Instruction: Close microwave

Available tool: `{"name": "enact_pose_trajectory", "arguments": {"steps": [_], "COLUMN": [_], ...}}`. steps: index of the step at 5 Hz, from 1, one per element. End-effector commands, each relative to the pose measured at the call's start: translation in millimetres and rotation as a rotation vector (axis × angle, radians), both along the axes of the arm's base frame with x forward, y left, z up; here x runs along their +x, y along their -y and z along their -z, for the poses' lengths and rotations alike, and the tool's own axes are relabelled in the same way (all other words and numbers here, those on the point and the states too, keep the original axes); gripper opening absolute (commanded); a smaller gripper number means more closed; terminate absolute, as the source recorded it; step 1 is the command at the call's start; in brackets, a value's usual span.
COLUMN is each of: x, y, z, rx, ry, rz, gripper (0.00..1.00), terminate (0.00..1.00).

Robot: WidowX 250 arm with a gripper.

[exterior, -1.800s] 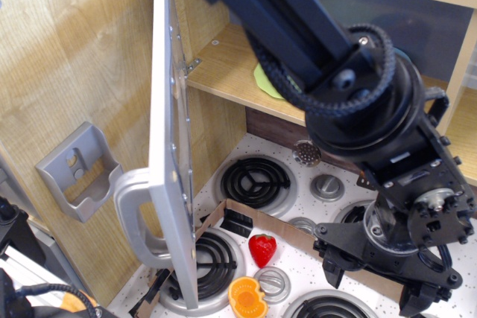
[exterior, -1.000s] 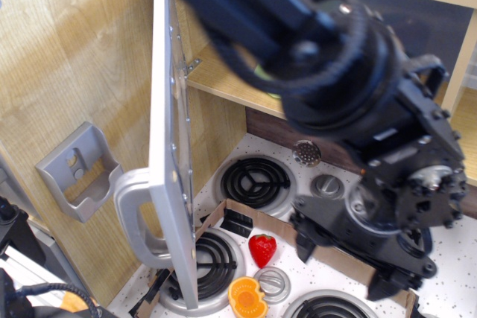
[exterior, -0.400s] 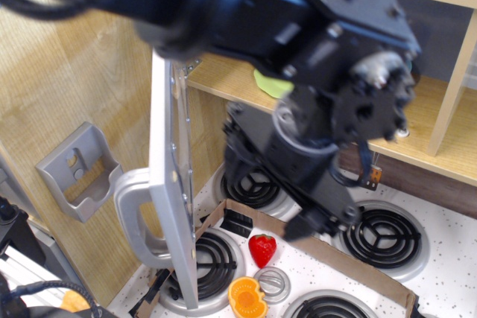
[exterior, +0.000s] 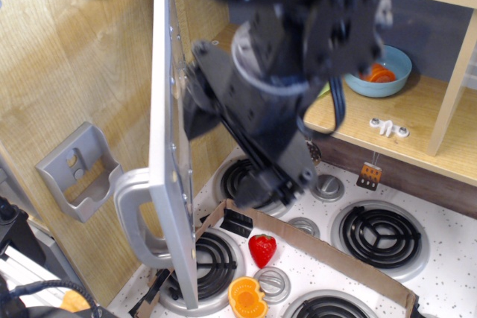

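A: Where's the microwave door?

B: Swung wide open, edge-on, its handle low on the left.

A: And the tool?

B: Just right of the door, blurred; I can't tell if it's open or closed.

A: Any writing?

B: None legible. A strawberry lies below, on the stove.

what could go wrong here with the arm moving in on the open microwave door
The gripper sits on the inner side of the open door, so a push from there would likely swing it wider, not shut. The view is motion-blurred, suggesting speed; a hard knock could strain the hinge side. The fingers hang well over the cardboard box edge above the strawberry and are clear of it.
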State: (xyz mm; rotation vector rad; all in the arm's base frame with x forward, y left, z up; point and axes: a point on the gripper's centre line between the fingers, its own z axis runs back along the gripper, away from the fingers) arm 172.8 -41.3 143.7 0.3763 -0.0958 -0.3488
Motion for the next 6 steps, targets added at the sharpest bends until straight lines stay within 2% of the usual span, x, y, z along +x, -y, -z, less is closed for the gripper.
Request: {"name": "enact_pose_trajectory", "arguments": {"steps": [1, 4, 6], "x": [-7, -29, -30], "y": [-5, -37, -62], "z": [-41, -47, -35], "rx": [0.026, 0.051, 0.051], "ry": [-0.004, 0.002, -0.007], "rz": [0.015, 0.038, 0.037], "gripper": [1.0, 1.0, 1.0], "terminate": [0.0, 0.0, 0.0]}}
